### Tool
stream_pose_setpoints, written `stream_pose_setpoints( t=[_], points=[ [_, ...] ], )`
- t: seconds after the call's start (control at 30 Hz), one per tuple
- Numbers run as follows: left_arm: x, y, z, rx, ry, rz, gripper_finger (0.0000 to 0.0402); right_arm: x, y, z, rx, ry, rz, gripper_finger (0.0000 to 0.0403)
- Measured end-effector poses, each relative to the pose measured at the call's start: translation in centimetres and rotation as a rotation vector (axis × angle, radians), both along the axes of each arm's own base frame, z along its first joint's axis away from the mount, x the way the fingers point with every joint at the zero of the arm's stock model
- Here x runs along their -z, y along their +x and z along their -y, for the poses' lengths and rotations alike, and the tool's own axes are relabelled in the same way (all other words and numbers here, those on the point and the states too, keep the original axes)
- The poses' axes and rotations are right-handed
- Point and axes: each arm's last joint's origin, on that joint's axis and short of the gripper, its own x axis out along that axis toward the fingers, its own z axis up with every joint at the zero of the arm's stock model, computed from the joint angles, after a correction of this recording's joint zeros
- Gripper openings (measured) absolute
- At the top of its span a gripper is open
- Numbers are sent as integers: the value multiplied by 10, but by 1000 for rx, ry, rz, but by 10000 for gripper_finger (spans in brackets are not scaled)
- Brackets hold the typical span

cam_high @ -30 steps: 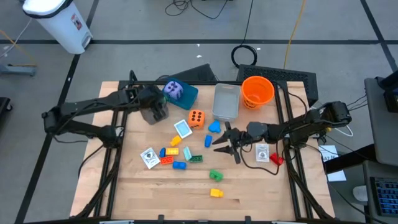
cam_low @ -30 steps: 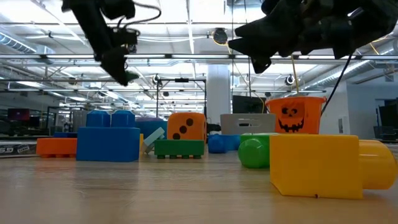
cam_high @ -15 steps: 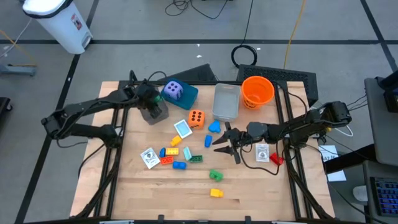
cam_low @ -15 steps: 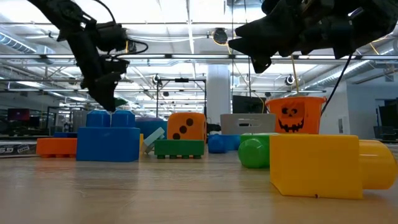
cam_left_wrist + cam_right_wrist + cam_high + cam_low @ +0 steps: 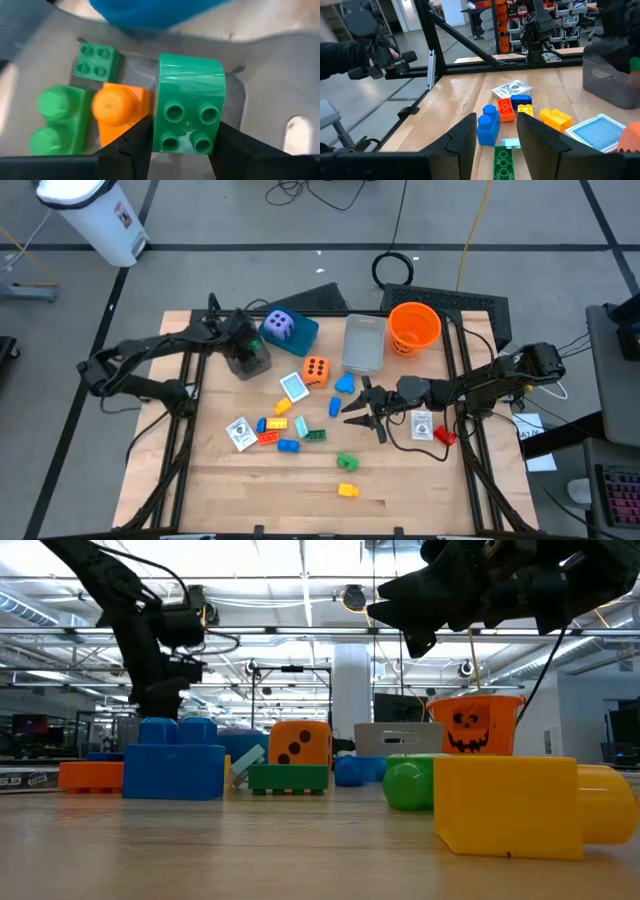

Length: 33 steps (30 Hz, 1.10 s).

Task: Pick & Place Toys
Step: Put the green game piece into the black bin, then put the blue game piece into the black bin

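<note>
Wooden bench (image 5: pixel 420 480) in a big open lab, with toys scattered across the middle. The teal box (image 5: pixel 305 335), the clear tray (image 5: pixel 363 343) and the orange bucket (image 5: pixel 414 326) line the far edge.

The left hand (image 5: pixel 247 352) is at the far left, just left of the teal box. It's clamped on a green brick (image 5: pixel 189 107), held right over a grey bin (image 5: pixel 260 65). The right hand (image 5: pixel 352 412) hovers mid-bench to the right with its fingers apart and nothing between them, just waiting.

The risk I see is the drop. The bin already has two green bricks and an orange one (image 5: pixel 117 112) sitting in it. If the held brick gets let go off-centre, it could land on those and bounce or roll over the rim. If the hand goes lower, a finger could clip the bin wall and shove the bin.

Lots is left on the bench:
- the purple die (image 5: pixel 281 326), on top of the teal box
- the orange die (image 5: pixel 316 368)
- the brick cluster (image 5: pixel 285 430)
- a few cards (image 5: pixel 240 432)

Only the left wrist view shows the grip and what's in the bin. From above the arm covers most of that. In the low view a big blue brick (image 5: pixel 173 757) blocks that hand, and the yellow brick (image 5: pixel 510 805) looms up close.
</note>
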Motion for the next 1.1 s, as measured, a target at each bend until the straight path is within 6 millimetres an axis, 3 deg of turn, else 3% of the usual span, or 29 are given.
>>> stream_pose_setpoints(
  t=[0.2,0.4,0.7,0.93,1.1],
  points=[
    [14,7,-6,16,-31,-45,155,0,0,0,0,-4,1,137],
    [26,9,-8,38,-66,-98,180,0,0,0,-1,-10,2,137],
    [31,14,-12,46,-62,-82,157,0,0,0,-1,-11,2,137],
    [18,21,-19,28,-29,-67,238,1,0,0,-1,-12,-11,137],
    [1,27,-24,26,-35,-78,271,3,0,0,-1,-14,-30,137]
  ],
)
